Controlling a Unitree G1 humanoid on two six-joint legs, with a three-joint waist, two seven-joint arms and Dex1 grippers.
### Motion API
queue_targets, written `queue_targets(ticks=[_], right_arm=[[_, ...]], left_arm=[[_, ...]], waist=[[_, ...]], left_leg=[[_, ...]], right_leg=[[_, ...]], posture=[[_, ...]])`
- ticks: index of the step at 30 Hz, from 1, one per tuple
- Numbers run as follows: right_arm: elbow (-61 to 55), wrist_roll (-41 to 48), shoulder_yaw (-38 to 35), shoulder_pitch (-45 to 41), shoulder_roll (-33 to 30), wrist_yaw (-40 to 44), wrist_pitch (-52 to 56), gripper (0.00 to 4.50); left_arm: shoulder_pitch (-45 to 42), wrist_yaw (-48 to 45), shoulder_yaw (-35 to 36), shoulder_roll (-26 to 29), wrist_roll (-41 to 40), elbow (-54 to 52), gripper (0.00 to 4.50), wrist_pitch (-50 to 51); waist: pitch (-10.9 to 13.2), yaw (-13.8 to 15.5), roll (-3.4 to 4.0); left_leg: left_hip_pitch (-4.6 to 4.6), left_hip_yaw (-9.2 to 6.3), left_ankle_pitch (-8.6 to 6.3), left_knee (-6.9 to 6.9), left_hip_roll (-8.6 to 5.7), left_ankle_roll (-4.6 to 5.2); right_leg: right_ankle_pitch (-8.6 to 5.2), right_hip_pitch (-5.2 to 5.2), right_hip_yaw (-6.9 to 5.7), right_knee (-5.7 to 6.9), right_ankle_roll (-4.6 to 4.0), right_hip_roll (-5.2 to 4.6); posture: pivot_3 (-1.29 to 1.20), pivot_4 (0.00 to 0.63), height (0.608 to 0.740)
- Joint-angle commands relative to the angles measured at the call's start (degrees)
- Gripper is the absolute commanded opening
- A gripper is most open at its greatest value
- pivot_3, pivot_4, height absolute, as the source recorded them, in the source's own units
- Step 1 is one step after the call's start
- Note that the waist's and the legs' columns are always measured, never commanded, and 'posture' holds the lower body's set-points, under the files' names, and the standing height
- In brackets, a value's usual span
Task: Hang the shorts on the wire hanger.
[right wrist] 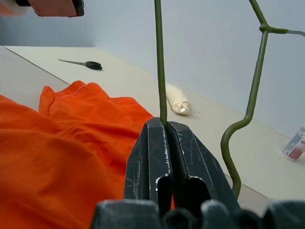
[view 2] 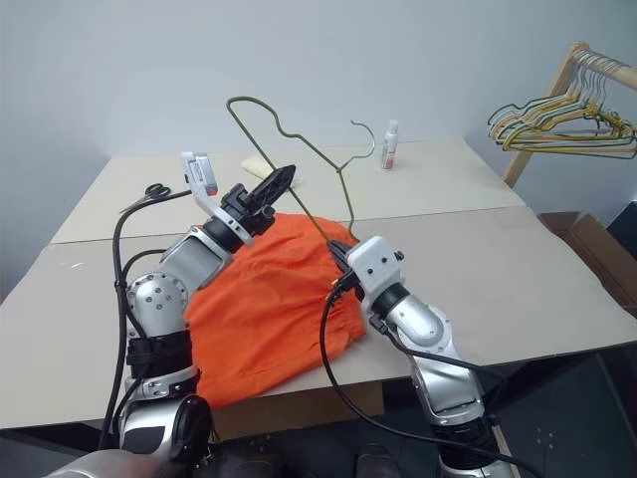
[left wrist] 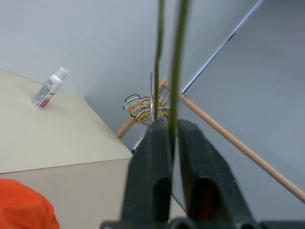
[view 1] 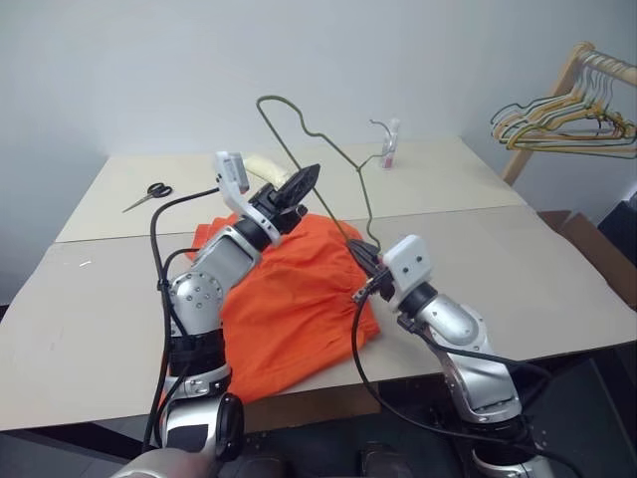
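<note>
**Two-Gripper Hold on the Wire Hanger above the Shorts**

The wire hanger [view 1: 317, 134], a thin dark green triangle with a small hook, is held in the air over the table [view 1: 518, 259] by both arms. The left gripper [view 1: 299, 185] has its fingers pressed together on the long straight wire near its middle; the left wrist view shows the wire running up between the closed fingers [left wrist: 150, 171]. The right gripper [view 1: 362, 251] pinches the wire at the lower corner, just above the cloth, as the right wrist view confirms. Holding the frame at two separated places likely keeps the light, springy wire from swinging or twisting while it is positioned.

The shorts [view 1: 299, 299], bright orange, lie crumpled on the near table edge beneath and between the two arms, part of the fabric hanging over the front. They are not yet on the hanger; neither gripper holds them.

Scissors [view 1: 149, 193], a small bottle [view 1: 389, 144] and a pale roll [view 1: 267, 167] lie farther back. A rack of other hangers [view 1: 567, 124] stands to the right, apart from the work.
</note>
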Motion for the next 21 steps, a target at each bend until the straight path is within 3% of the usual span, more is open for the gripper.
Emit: queue_targets(ticks=[1, 4, 5, 8, 13, 16, 21], right_arm=[[-1.48, -0.32, 0.15, 0.42, -0.21, -0.06, -1.28, 0.0], [-1.51, -1.37, 0.82, 0.34, -1.13, 0.63, -1.88, 0.0], [-1.23, -1.83, 1.0, 0.36, -1.39, 0.69, -2.57, 0.55], [-0.75, -2.37, 0.88, 0.47, -1.94, 0.82, -4.76, 1.44], [-4.76, 7.01, -5.0, 1.08, -2.26, 3.84, -1.75, 3.25], [-7.91, 19.1, -11.34, 1.64, -5.78, 8.93, 6.7, 4.36], [-7.38, 48.32, -23.73, 0.33, -17.66, 20.2, 25.36, 4.47]], left_arm=[[-2.16, -1.15, -0.71, 1.02, -0.05, -0.51, 0.02, -1.3], [-2.36, -1.74, -1.79, 2.06, 2.32, 0.61, 0.02, -2.51], [-2.28, -2.92, -2.1, 2.6, 2.73, 0.94, 0.0, -2.95], [-1.59, -10.24, -3.35, 4.66, 4.13, 0.6, 0.0, -6.24], [-4.11, -18.28, -1.98, 7.21, 2.72, 2.74, 0.0, -9.09], [-5.1, -27.35, -2.51, 11.27, 4.12, 4.15, 0.0, -11.53], [-6.49, -37.49, 0.08, 15.97, 0.91, 7.92, 0.0, -11.72]], waist=[[0.0, 0.0, 0.0], [0.0, -0.03, 0.0], [0.0, -0.03, 0.0], [0.0, -0.29, 0.0], [0.0, -0.13, -0.01], [0.0, -0.06, -0.01], [0.0, -0.04, -0.01]], left_leg=[[0.0, 0.0, 0.0, 0.0, 0.0, 0.0], [0.0, 0.0, 0.0, 0.0, -0.02, 0.0], [0.0, 0.0, 0.0, 0.0, -0.02, 0.0], [0.01, 0.01, 0.02, -0.01, -0.02, -0.04], [0.0, 0.02, 0.11, -0.01, -0.02, -0.19], [0.0, -0.01, -0.02, 0.01, -0.03, 0.05], [0.05, 0.0, -0.08, 0.02, 0.0, 0.17]], right_leg=[[0.0, 0.01, -0.01, 0.0, 0.0, 0.0], [0.0, 0.01, 0.0, 0.0, 0.0, 0.0], [0.0, 0.02, 0.0, 0.0, 0.0, 0.0], [0.0, -0.01, 0.0, 0.01, 0.0, 0.02], [0.0, 0.03, -0.01, -0.03, -0.01, 0.0], [0.0, 0.06, -0.04, -0.04, 0.0, 0.0], [0.0, 0.16, -0.07, -0.11, 0.0, 0.01]], posture=[[0.0, 0.0, 0.74], [-0.01, 0.0, 0.74], [-0.02, 0.0, 0.74], [-0.02, 0.0, 0.74], [-0.01, 0.0, 0.74], [-0.01, 0.0, 0.74], [-0.01, 0.0, 0.74]])
